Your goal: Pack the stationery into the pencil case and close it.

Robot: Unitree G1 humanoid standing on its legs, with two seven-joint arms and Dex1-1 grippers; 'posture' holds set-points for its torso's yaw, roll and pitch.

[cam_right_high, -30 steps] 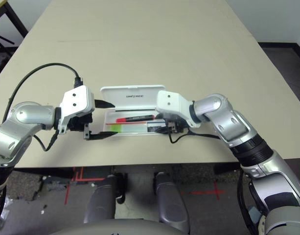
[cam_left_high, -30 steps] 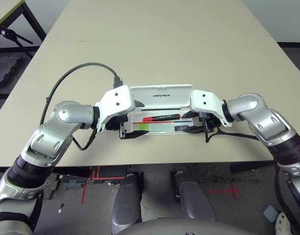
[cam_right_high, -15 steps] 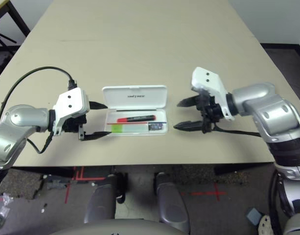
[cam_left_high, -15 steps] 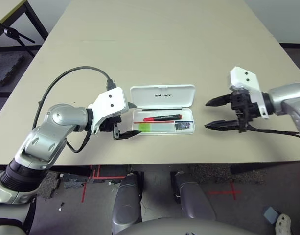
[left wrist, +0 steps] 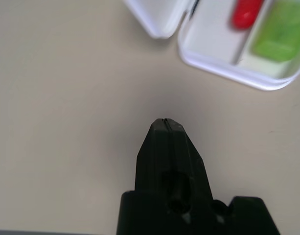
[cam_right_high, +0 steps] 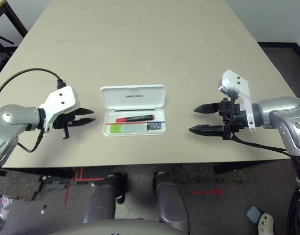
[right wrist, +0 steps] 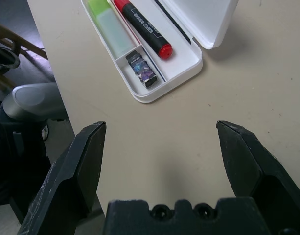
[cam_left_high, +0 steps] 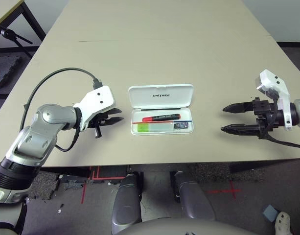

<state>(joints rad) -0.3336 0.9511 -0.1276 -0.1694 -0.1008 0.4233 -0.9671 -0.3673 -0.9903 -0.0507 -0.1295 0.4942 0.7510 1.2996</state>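
Stationery lay packed in the pencil case [cam_left_high: 162,128]; closing remained. Your left gripper [left wrist: 167,120] was closed, empty; your right gripper [right wrist: 162,125] gaped empty. You needed the twelve-o'clock lid [cam_left_high: 161,96] swung towards six.

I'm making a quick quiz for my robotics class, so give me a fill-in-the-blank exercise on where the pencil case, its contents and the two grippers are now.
The pencil case stands with its lid ____. The marker in the case is black and ____. The green highlighter shares its lower compartment strip with a small dark ____. Of the two grippers, the one with its fingers spread is the ____ one.

Missing words: open; red; block; right
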